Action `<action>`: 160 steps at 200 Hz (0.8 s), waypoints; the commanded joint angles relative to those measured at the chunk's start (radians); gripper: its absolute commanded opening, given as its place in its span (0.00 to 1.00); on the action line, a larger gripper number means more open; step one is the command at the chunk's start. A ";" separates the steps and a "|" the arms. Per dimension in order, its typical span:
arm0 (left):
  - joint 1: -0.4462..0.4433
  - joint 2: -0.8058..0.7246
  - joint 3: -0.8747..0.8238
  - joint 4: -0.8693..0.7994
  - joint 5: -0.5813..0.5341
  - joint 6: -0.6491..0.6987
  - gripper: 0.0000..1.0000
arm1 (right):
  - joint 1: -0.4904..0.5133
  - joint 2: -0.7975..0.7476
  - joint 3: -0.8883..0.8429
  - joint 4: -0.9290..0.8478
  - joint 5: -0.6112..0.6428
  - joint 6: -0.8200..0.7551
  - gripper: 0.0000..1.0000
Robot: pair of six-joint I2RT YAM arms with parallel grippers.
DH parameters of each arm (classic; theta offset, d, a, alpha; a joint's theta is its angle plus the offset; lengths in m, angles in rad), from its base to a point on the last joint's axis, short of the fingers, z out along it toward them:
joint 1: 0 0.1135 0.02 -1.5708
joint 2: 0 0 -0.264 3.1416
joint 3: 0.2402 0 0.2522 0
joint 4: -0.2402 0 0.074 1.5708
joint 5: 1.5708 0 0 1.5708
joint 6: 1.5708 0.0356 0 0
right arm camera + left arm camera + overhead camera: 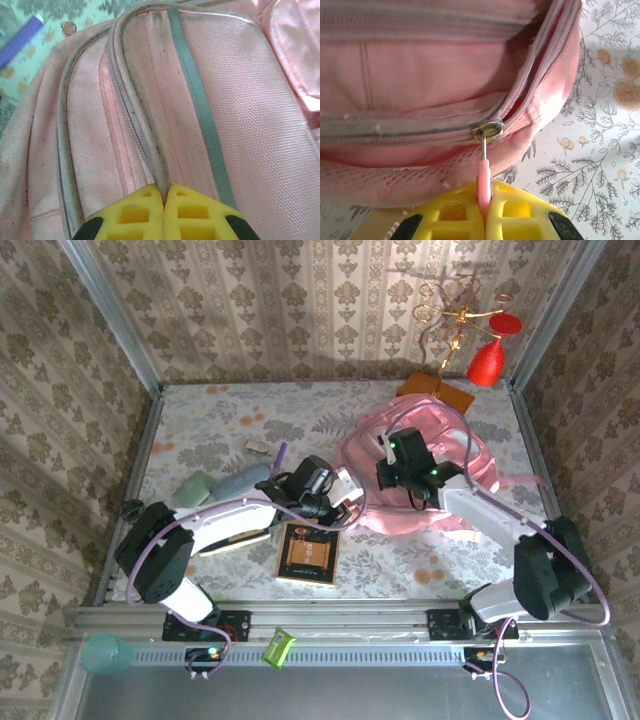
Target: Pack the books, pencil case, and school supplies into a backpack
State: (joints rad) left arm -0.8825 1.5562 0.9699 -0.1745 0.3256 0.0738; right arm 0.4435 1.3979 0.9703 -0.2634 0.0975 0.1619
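The pink backpack [455, 465] lies at the table's middle right. Its grey zip lines show close up in the left wrist view [420, 80] and the right wrist view [240, 100]. My left gripper [346, 502] [484, 186] is at the backpack's left edge, shut on the pink zip pull [484, 172] below the metal slider [490, 131]. On top of the backpack, my right gripper [396, 468] [164, 189] is shut on a raised fold of the zip edge [150, 150]. A brown book [308, 552] lies in front of the left arm. Further left are a purple pen [281, 453] [20, 37] and a pale blue pencil case [245, 479].
A green rounded item [195, 488] lies beside the pencil case. An orange stand base [440, 392] with a gold wire stand and a red ornament [487, 362] is at the back right. A teal cup [105, 652] and a green packet [278, 648] sit on the front rail.
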 commanded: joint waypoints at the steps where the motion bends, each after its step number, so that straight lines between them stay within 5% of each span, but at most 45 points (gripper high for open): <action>1: 0.008 -0.030 -0.010 -0.068 -0.038 -0.029 0.00 | -0.044 -0.049 0.057 -0.067 0.045 0.032 0.00; 83: 0.073 -0.108 -0.030 -0.084 -0.185 -0.112 0.00 | -0.055 -0.013 0.057 -0.124 0.036 -0.054 0.00; 153: 0.096 -0.117 0.078 -0.118 -0.100 -0.077 0.00 | -0.029 0.073 0.031 -0.135 0.015 -0.104 0.00; 160: 0.089 -0.108 0.083 -0.113 -0.076 -0.079 0.00 | -0.019 0.078 0.043 -0.136 -0.001 -0.114 0.07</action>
State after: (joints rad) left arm -0.8093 1.4742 0.9871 -0.2714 0.2203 -0.0059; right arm 0.4179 1.4391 1.0142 -0.3267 0.0662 0.1062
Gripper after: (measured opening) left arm 0.063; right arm 0.054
